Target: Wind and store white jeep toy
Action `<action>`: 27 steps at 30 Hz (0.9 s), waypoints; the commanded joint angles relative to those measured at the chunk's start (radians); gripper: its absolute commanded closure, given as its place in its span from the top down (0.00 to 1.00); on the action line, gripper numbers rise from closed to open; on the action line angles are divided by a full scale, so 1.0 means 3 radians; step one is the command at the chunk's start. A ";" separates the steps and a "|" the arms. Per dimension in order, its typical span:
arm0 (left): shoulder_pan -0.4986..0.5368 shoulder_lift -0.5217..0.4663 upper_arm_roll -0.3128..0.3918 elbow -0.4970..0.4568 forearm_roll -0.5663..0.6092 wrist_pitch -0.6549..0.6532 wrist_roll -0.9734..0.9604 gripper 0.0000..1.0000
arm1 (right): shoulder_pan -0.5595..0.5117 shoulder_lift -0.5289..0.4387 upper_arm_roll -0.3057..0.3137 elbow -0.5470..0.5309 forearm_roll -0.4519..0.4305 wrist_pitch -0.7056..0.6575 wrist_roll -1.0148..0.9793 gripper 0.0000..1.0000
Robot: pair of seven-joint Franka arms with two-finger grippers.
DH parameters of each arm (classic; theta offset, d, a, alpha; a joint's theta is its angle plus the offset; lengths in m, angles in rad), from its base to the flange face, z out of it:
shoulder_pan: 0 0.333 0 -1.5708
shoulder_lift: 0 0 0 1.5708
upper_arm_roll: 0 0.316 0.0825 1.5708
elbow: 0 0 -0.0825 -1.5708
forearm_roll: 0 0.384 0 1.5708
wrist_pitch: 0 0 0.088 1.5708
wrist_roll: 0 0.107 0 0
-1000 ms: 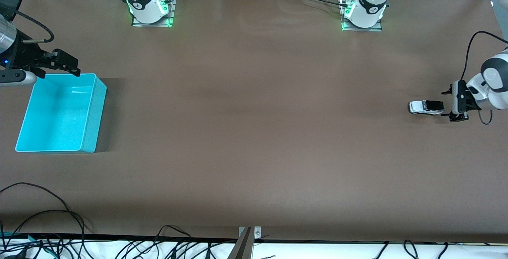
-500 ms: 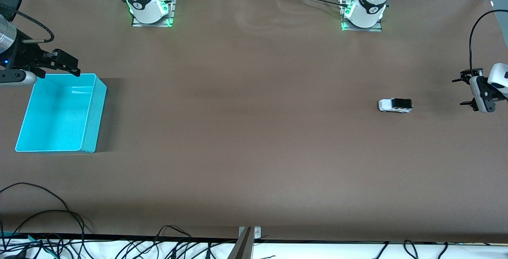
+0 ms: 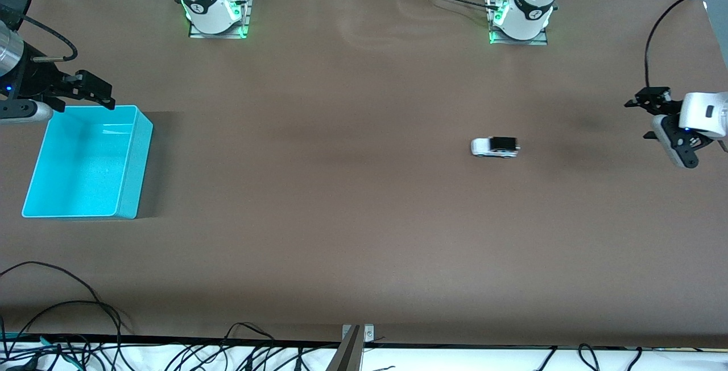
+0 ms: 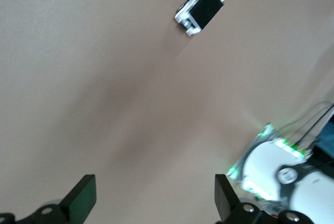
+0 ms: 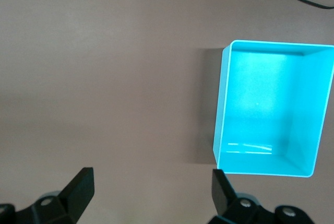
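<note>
Released and rolling, the white jeep toy [image 3: 495, 147] has run from the left gripper [image 3: 648, 118], now lifted clear with fingers wide, toward the turquoise bin [image 3: 128, 166] where the right gripper [image 3: 94, 93] waits wide open, so winding looks done and storing remains

White jeep toy [image 3: 495, 147] with black roof on a plain brown table [image 3: 364, 217]; solid turquoise bin [image 3: 88, 161].

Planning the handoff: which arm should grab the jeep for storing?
Probably right: the white jeep toy points toward the turquoise bin, where the open right tool waits. The open left tool is at the table's other end.
</note>
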 commanded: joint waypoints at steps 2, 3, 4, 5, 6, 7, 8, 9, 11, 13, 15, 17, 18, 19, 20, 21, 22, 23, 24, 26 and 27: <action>0.0002 0.0030 -0.0432 0.0303 -0.0034 -0.0326 -0.0811 1.00 | -0.0012 0.0031 0.0008 0.0092 0.0001 -0.0069 -0.0003 1.00; 0.0002 0.0030 -0.0503 0.0329 -0.0034 -0.0361 -0.0949 1.00 | -0.0012 0.0031 0.0008 0.0092 0.0001 -0.0069 -0.0003 1.00; 0.0002 0.0030 -0.0555 0.0344 -0.0034 -0.0392 -0.1051 1.00 | -0.0012 0.0031 0.0003 0.0092 0.0001 -0.0069 -0.0009 1.00; 0.0002 0.0025 -0.0616 0.0360 -0.0034 -0.0423 -0.1184 1.00 | -0.0012 0.0031 0.0003 0.0092 0.0001 -0.0064 -0.0009 1.00; 0.0007 0.0025 -0.0687 0.0385 -0.0039 -0.0469 -0.1342 1.00 | -0.0012 0.0031 0.0003 0.0092 0.0001 -0.0064 -0.0009 1.00; 0.0007 0.0020 -0.0734 0.0416 -0.0039 -0.0499 -0.1450 1.00 | -0.0017 0.0031 0.0003 0.0092 0.0001 -0.0064 -0.0009 1.00; 0.0002 -0.0006 -0.0764 0.0446 -0.0039 -0.0530 -0.1563 1.00 | -0.0017 0.0031 0.0003 0.0092 0.0001 -0.0069 -0.0003 1.00; -0.0018 -0.0107 -0.0745 0.0406 -0.0095 -0.0510 -0.1594 1.00 | -0.0012 0.0031 0.0003 0.0092 0.0001 -0.0064 -0.0003 1.00; -0.0207 -0.0317 -0.0770 0.0304 -0.0055 -0.0464 -0.1813 1.00 | -0.0012 0.0031 0.0003 0.0092 0.0001 -0.0064 0.0002 1.00; -0.0361 -0.0308 -0.0780 0.0319 -0.0054 -0.0499 -0.2165 1.00 | -0.0012 0.0031 0.0003 0.0092 0.0001 -0.0064 0.0007 1.00; -0.0402 -0.0308 -0.0790 0.0370 -0.0054 -0.0546 -0.2391 1.00 | -0.0017 0.0031 -0.0007 0.0092 0.0001 -0.0064 0.0012 1.00; -0.0438 -0.0308 -0.0801 0.0380 -0.0060 -0.0546 -0.2540 1.00 | -0.0022 0.0031 -0.0012 0.0097 -0.0004 -0.0059 -0.0008 1.00; -0.0468 -0.0318 -0.0785 0.0385 -0.0054 -0.0541 -0.2566 1.00 | -0.0022 0.0031 -0.0022 0.0097 -0.0004 -0.0059 -0.0024 1.00; -0.0519 -0.0338 -0.0755 0.0380 -0.0059 -0.0525 -0.2571 1.00 | -0.0022 0.0031 -0.0048 0.0097 -0.0004 -0.0059 -0.0029 1.00; -0.0555 -0.0349 -0.0729 0.0370 -0.0065 -0.0515 -0.2571 1.00 | -0.0017 0.0026 -0.0063 0.0097 -0.0004 -0.0064 -0.0029 1.00; -0.0586 -0.0354 -0.0683 0.0370 -0.0065 -0.0490 -0.2571 1.00 | -0.0017 0.0021 -0.0068 0.0097 -0.0004 -0.0064 -0.0029 1.00; -0.0596 -0.0359 -0.0637 0.0370 -0.0065 -0.0449 -0.2571 1.00 | -0.0017 0.0021 -0.0068 0.0097 0.0001 -0.0064 -0.0019 1.00; -0.0622 -0.0364 -0.0576 0.0365 -0.0065 -0.0408 -0.2566 1.00 | -0.0017 0.0021 -0.0068 0.0097 0.0006 -0.0064 -0.0004 1.00; -0.0693 -0.0364 -0.0479 0.0360 -0.0070 -0.0362 -0.2566 1.00 | -0.0017 0.0021 -0.0074 0.0097 0.0016 -0.0059 -0.0014 1.00; -0.0927 -0.0389 -0.0214 0.0350 -0.0075 -0.0296 -0.2566 1.00 | -0.0017 0.0026 -0.0068 0.0097 0.0016 -0.0064 -0.0014 1.00; -0.1065 -0.0410 -0.0066 0.0344 -0.0075 -0.0265 -0.2566 1.00 | -0.0012 0.0026 -0.0063 0.0097 0.0016 -0.0069 -0.0014 1.00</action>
